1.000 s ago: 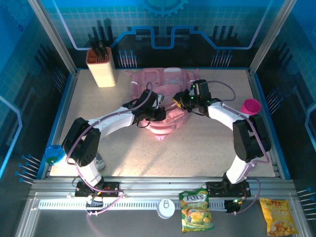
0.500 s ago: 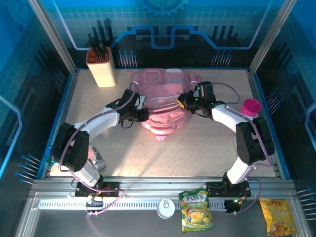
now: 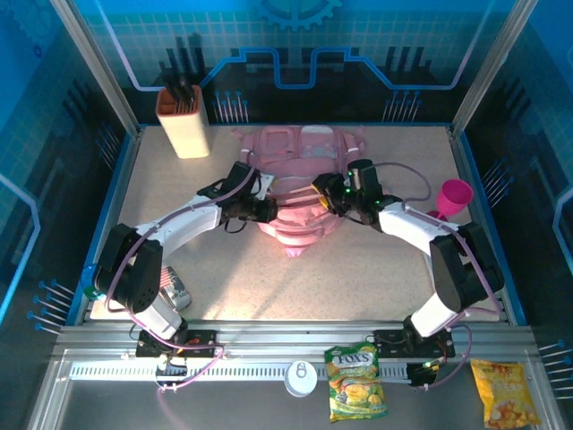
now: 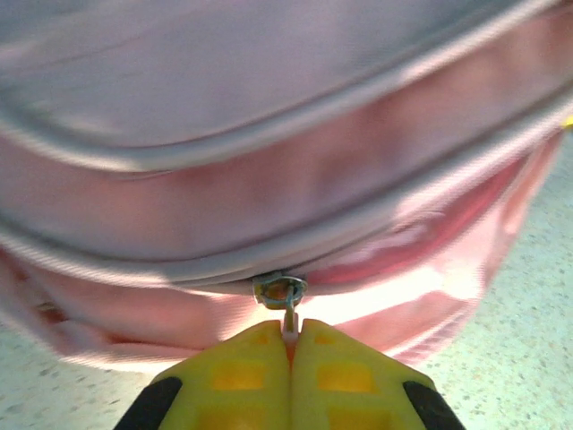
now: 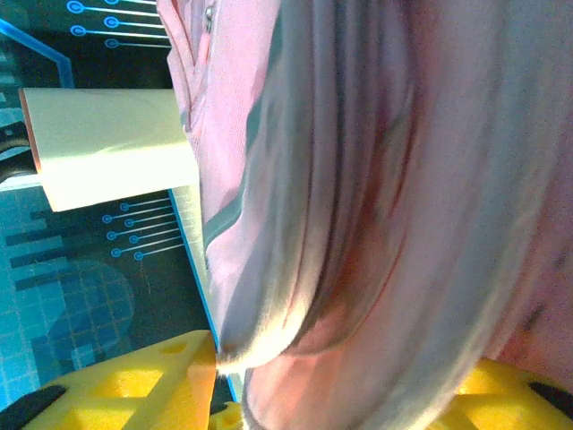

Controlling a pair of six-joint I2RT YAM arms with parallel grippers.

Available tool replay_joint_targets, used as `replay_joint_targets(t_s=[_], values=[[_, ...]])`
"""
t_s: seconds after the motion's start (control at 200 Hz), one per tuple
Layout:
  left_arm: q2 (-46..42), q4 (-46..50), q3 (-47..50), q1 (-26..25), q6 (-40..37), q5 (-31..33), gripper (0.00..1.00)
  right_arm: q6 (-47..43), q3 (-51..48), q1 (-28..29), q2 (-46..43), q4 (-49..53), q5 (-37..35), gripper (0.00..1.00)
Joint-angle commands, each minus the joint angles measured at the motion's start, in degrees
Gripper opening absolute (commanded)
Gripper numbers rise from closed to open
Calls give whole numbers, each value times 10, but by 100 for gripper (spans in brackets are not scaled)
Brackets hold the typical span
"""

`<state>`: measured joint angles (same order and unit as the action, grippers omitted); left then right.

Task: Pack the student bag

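Found at 12 o'clock on the desk [image 3: 358, 269]: the student bag [image 3: 295, 148], lying flat. Pinched tight on its zip pull [image 4: 288, 315] with the left pincer [image 4: 291, 333], at 9 o'clock of the bag. At 3 o'clock, spread around a fold of pink fabric with the right pincer [image 3: 325, 192]; cannot tell whether truly clamped.

Risks: losing the small pull through a tug off the zip line, or dragging the whole bag should the fold slip.

Counted: one bag, two pincers, one beige holder [image 3: 183, 121] at 11 o'clock, one pink cup [image 3: 455, 194] at 3, two snack packets [image 3: 355, 382] at 6.
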<state>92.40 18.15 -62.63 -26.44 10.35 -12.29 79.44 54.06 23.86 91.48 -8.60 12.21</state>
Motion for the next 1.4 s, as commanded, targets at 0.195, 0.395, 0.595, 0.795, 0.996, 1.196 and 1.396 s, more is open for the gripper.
replay_joint_targets(t_s=[0.195,0.395,0.595,0.795,0.996,1.196,1.396], values=[[2,-13,-40,-40,-21,-27,0,61,24,44,12,8,-97,49],[6,8,-44,-40,-37,0,0,53,52,44,42,9,-92,44],[-3,28,-29,-9,-55,31,0,22,51,25,22,27,-101,18],[-15,39,-8,64,-91,21,0,-28,36,-10,-31,37,-92,10],[13,39,-23,111,-110,23,0,-67,51,-43,-42,55,-28,9],[82,-5,-80,162,-121,-6,0,-84,69,-53,-28,57,41,10],[164,-12,-175,178,-122,-13,0,-95,82,-52,-14,56,95,10]])
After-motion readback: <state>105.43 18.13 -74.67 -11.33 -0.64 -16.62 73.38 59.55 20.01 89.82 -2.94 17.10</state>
